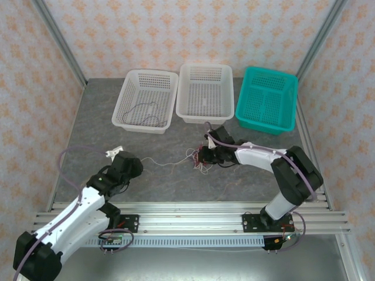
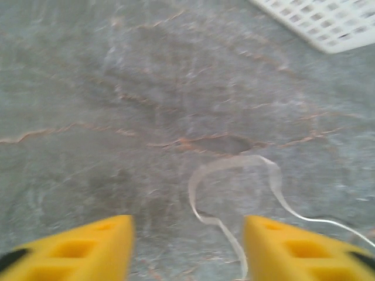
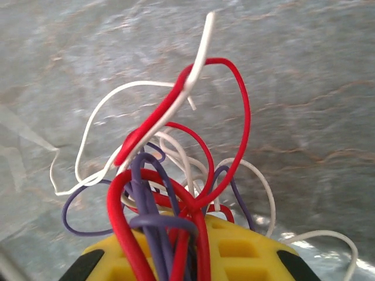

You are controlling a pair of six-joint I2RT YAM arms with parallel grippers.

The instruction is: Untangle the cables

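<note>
A tangle of thin red, purple and white cables [image 3: 176, 170] sticks up out of my right gripper [image 3: 193, 252], whose yellow fingers are shut on the bundle. In the top view that tangle [image 1: 199, 163] sits mid-table at the right gripper [image 1: 205, 157]. One white cable [image 1: 167, 163] trails left from it across the table. My left gripper [image 2: 187, 252] is open just above the table, and a loose curl of the white cable [image 2: 234, 167] lies on the surface between and beyond its fingers, touching neither. In the top view the left gripper [image 1: 114, 154] is at the near left.
Three baskets stand in a row at the back: a white one [image 1: 143, 127] at the left with a thin dark cable [image 1: 146, 116] inside, a white one [image 1: 205, 120] in the middle, a teal one [image 1: 263, 127] at the right. A white basket corner [image 2: 328, 23] lies ahead of the left gripper.
</note>
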